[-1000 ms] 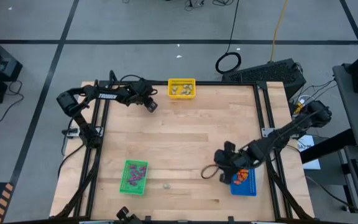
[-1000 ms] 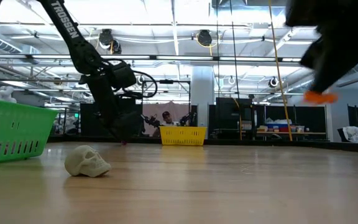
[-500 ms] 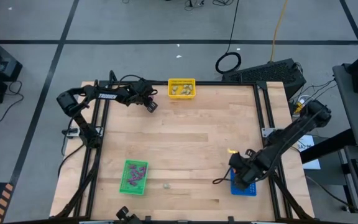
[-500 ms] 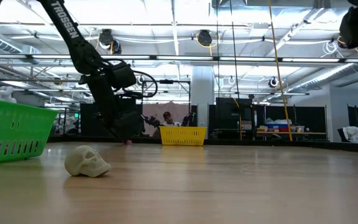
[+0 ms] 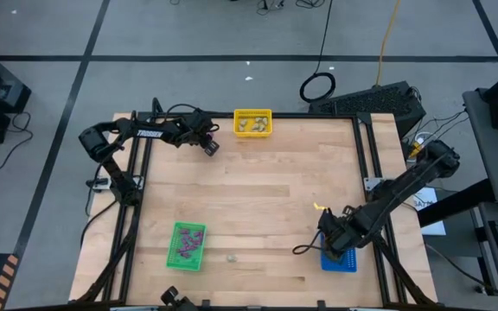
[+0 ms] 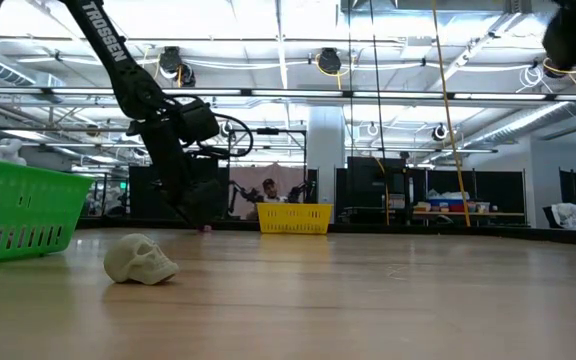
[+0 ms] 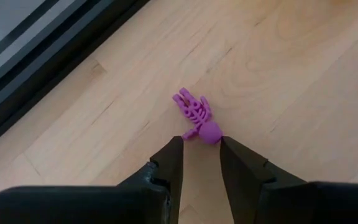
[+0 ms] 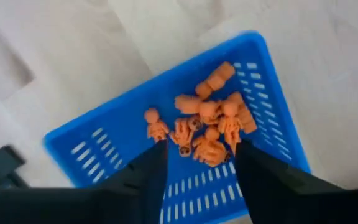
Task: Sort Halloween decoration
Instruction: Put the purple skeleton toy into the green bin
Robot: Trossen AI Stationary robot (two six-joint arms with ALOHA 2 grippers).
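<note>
Starting at the left, our left gripper [image 7: 201, 149] is sitting low over the far left corner of the table [image 5: 266, 173], fingers part-open and straddling the round head of a purple skeleton [image 7: 196, 116] that is lying flat on the wood. We are not gripping it yet. The risk here is that only the head lies between the fingertips, so closing could squirt the trinket out sideways or pinch it so shallowly that it drops on the way to the green bin [image 5: 187, 245], where the other purple pieces are lying.

Moving toward the middle, a pale skull [image 6: 140, 258] is resting loose on the table just beside that green bin, unsorted, well apart from the yellow bin [image 5: 252, 123] at the far edge.

At the right, our right gripper [image 8: 197, 155] is hanging spread and empty above the blue bin [image 8: 272, 106], with orange trinkets [image 8: 204, 127] piled inside. Lowering from here could catch the bin wall and shove it.
</note>
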